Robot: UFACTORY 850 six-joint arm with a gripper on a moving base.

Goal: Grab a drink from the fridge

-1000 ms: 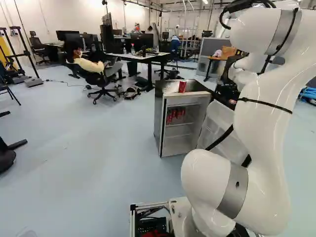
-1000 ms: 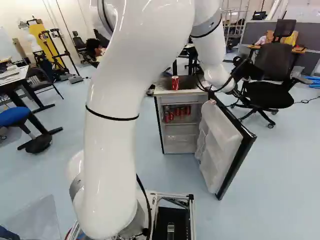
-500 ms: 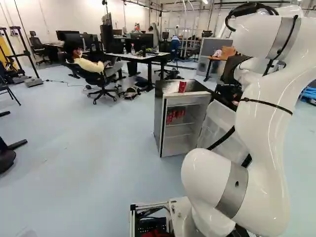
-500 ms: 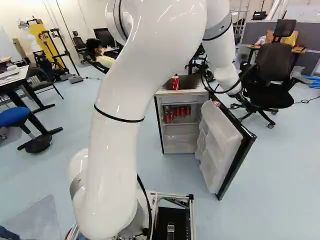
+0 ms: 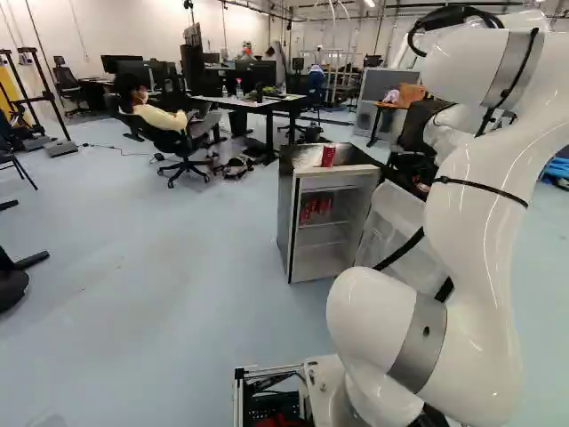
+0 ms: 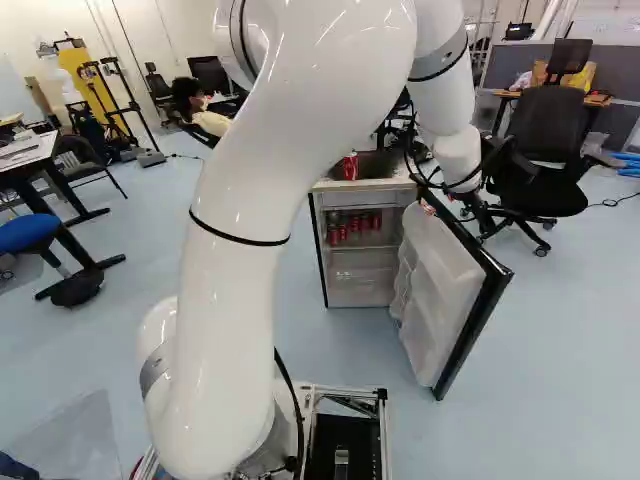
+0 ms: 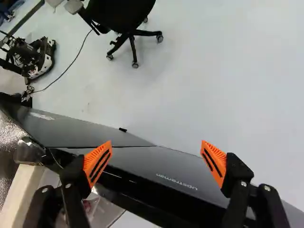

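Right base view: red drink cans (image 6: 352, 228) sit in a row on an upper shelf inside the small fridge (image 6: 330, 187), all ungripped. One more red can (image 6: 350, 166) stands upright on the fridge top. Fridge door (image 6: 445, 290) is wide open, pale racks facing the base, something red (image 6: 427, 207) near its upper edge. Gripper (image 6: 480, 212) is small and partly hidden here, near the door's upper edge, to the right of the fridge body. In the wrist view the gripper (image 7: 157, 146) is open, orange pads (image 7: 98, 162) well apart, nothing held. Door's dark outer face and top edge run across under and between the fingers; contact can't be told. Fridge top corner lies beside one finger. Ahead of the gripper, past the door, is floor (image 7: 204, 80) with a black wheeled chair (image 7: 124, 16) and a cable (image 7: 71, 64). Arm (image 6: 240, 300) rises left of the middle in the right base view, bending over toward the door. Farther out: blue stool (image 6: 28, 232) at the left of that view, long desk (image 5: 240, 103) behind the fridge in the left base view.
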